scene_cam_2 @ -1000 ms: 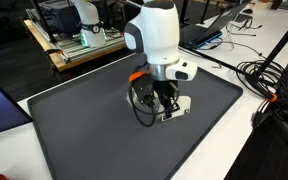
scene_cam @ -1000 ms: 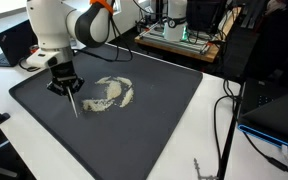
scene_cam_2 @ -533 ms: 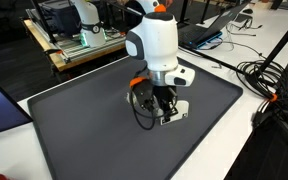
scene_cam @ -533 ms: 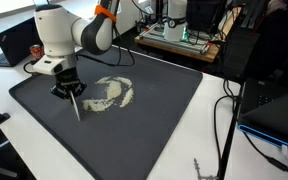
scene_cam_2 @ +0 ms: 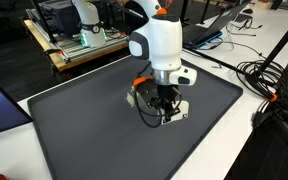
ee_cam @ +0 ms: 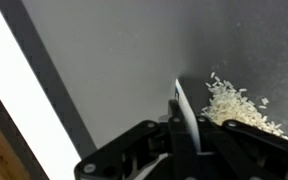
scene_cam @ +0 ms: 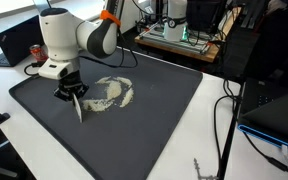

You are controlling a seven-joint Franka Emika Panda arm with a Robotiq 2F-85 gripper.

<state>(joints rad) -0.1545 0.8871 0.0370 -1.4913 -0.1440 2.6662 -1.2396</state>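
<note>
Toward the edge of the dark mat point(scene_cam: 164, 120) nearest the laptop point(scene_cam: 14, 42), the gripper point(scene_cam: 72, 97) stands with its jaws closed tight on a thin, pale scraper point(scene_cam: 78, 110), the blade angled down to the mat in an exterior view. Just beside the blade, toward the mat's middle and well apart from every edge, lies a loose, ring-shaped scatter of rice point(scene_cam: 114, 93). Beyond the mat's far right edge runs the white table point(scene_cam: 214, 130).
</note>
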